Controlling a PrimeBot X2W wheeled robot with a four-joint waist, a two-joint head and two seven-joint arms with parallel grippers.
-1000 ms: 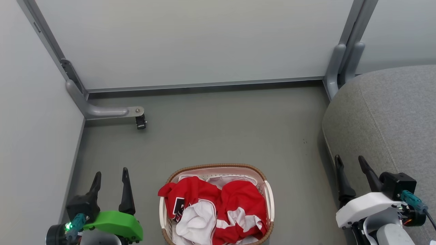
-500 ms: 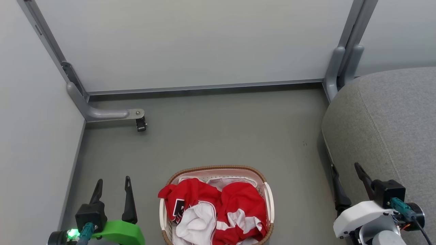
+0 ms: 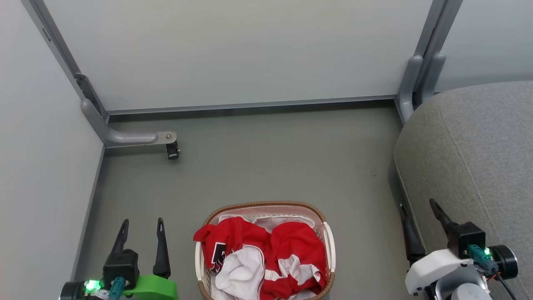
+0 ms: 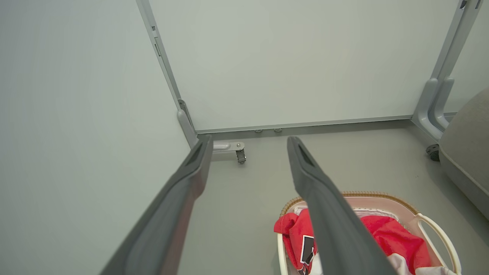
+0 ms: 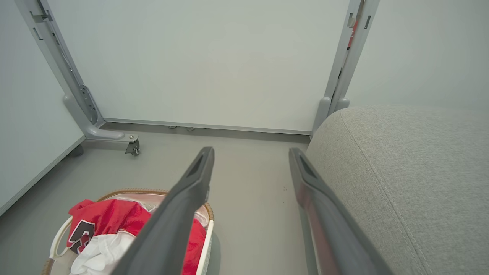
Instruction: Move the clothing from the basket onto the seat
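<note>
**Head view.** The basket (image 3: 266,204) stands on the floor (image 3: 270,166) between the two hands. The clothing (image 3: 291,246) is heaped inside it, with one red fold draped over the left rim. The seat (image 3: 479,146) is at the right, and its visible part carries no garment. The left hand (image 3: 142,221) and right hand (image 3: 417,204) are both spread open, empty and apart from the basket.

**Left wrist view.** The fingers are wide apart with nothing between them. The basket and clothing lie at lower right.

**Right wrist view.** The fingers are open and empty. The basket is at lower left and the seat at right.

**Status.** By these views no garment has been transferred. The grasp, lift and placement are all left to do.
</note>
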